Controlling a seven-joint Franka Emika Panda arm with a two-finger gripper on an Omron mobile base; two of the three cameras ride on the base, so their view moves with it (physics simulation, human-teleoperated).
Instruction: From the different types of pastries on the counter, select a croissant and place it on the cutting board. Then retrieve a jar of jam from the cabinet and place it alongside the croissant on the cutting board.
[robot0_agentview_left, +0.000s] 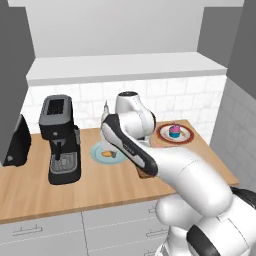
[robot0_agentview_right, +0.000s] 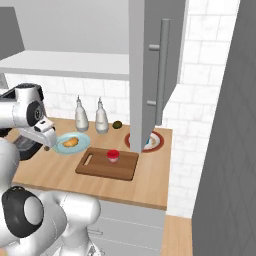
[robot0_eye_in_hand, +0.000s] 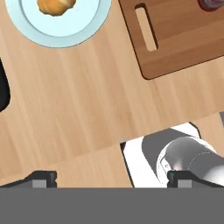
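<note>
The croissant (robot0_agentview_right: 70, 142) (robot0_eye_in_hand: 56, 5) (robot0_agentview_left: 106, 153) lies on a pale blue plate (robot0_agentview_right: 82, 138) (robot0_eye_in_hand: 65, 30) on the counter (robot0_agentview_left: 45, 190). Right of it lies the cutting board (robot0_agentview_right: 102, 167) (robot0_eye_in_hand: 179, 39), its slot handle toward the plate, with the red-topped jar of jam (robot0_agentview_right: 113, 156) (robot0_eye_in_hand: 212, 3) standing on it. The cupcake (robot0_agentview_left: 174, 131) sits on a red-rimmed plate (robot0_agentview_left: 186, 137) further right. My gripper (robot0_eye_in_hand: 111, 179) (robot0_agentview_right: 47, 144) hangs open above bare counter, just in front of the blue plate and left of the board. Nothing is between its fingertips (robot0_eye_in_hand: 43, 177). The cabinet door (robot0_agentview_right: 150, 75) stands open.
A black coffee machine (robot0_agentview_left: 62, 140) stands left of the blue plate, and a dark appliance (robot0_agentview_left: 17, 142) sits at the far left. Two tall white bottles (robot0_agentview_right: 81, 116) and a small dark round thing (robot0_agentview_right: 117, 124) stand by the tiled wall. The open door hangs over the cupcake plate.
</note>
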